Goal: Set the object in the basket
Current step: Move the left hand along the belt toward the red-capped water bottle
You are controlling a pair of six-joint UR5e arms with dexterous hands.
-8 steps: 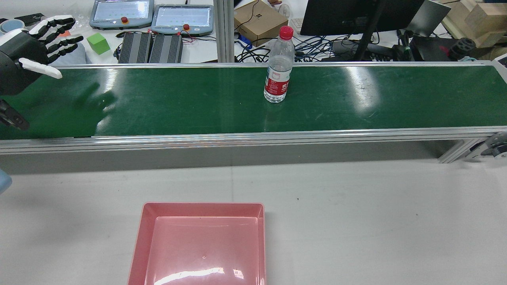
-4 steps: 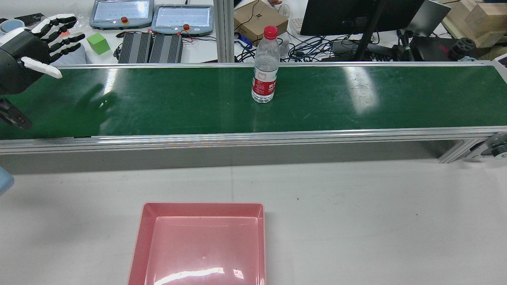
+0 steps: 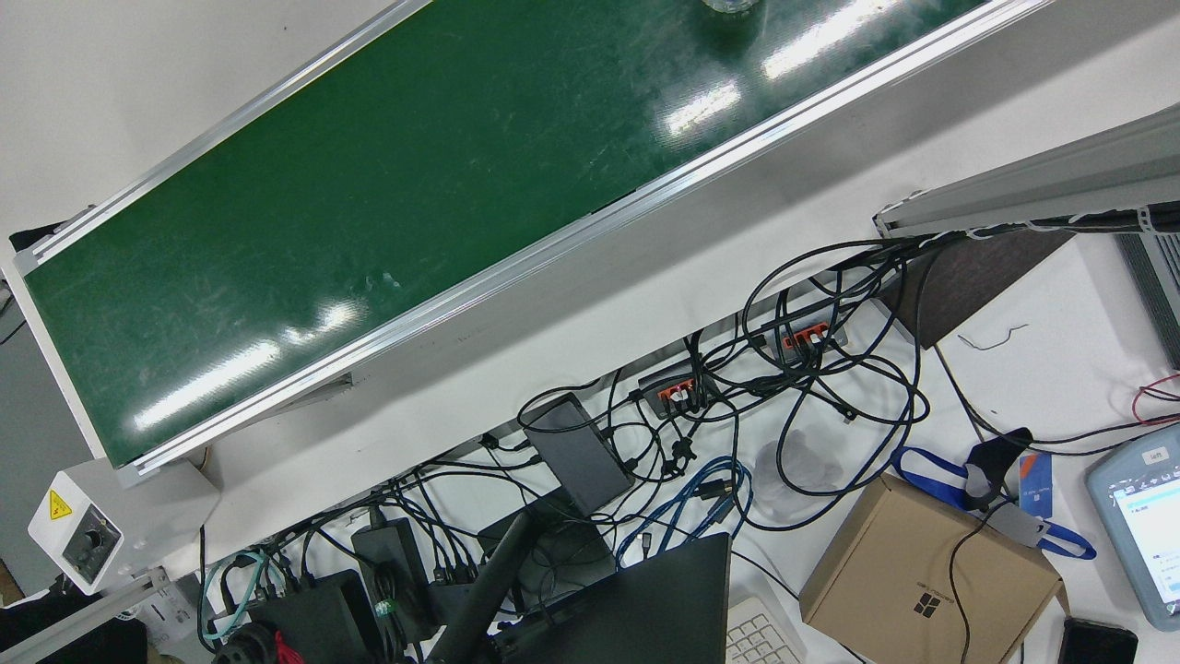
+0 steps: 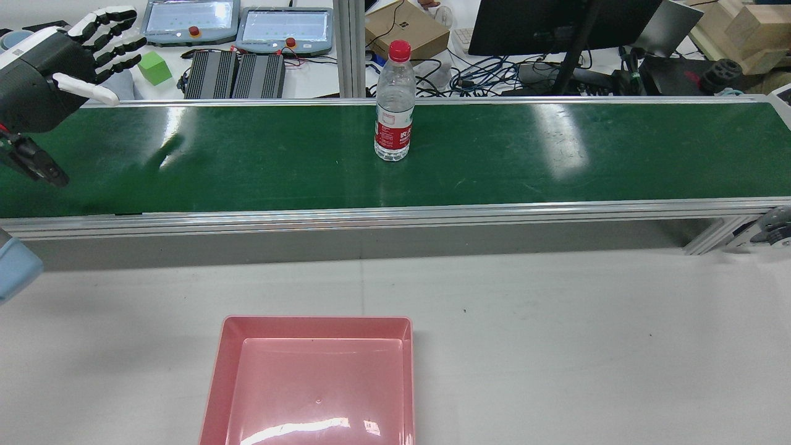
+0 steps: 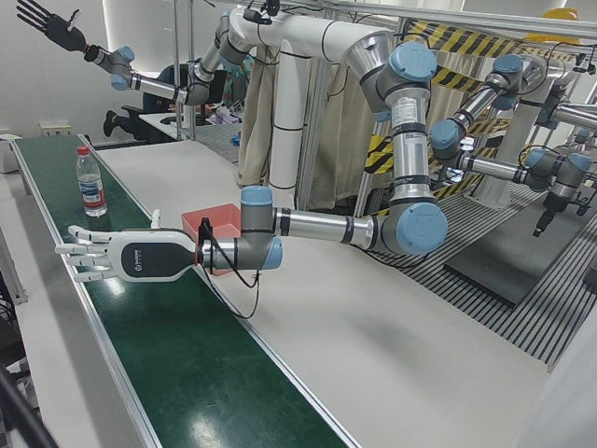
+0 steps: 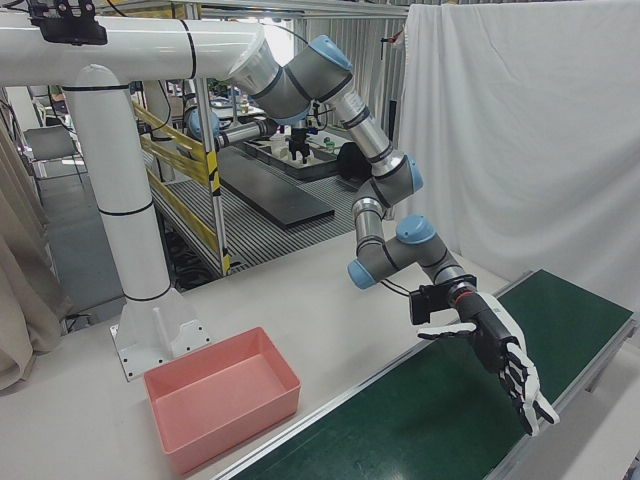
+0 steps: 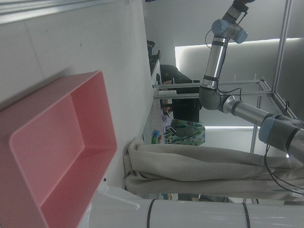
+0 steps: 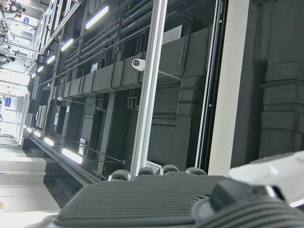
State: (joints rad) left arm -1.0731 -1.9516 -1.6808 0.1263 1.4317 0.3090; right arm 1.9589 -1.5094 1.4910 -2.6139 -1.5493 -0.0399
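Green belt (image 4: pixel 494 154) carries an upright bottle (image 4: pixel 393 105) — left hand (image 4: pixel 55 68) splayed, empty; right hand open, raised high.

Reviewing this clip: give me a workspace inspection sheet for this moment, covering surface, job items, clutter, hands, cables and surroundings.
Surface: green conveyor belt with scuffs and glare; grey table in front of it.
Job's things: water bottle upright on the belt, red cap on; pink basket on the table, nothing in it.
Clutter: nothing seen on belt or table.
Hands: left hand open, fingers spread, over the belt's left end, apart from the bottle; right hand open, raised high, far from the belt.
Cables: tangled bundle behind the belt, off the work area.
Surroundings: cardboard box, two pendants, green cube, monitor.
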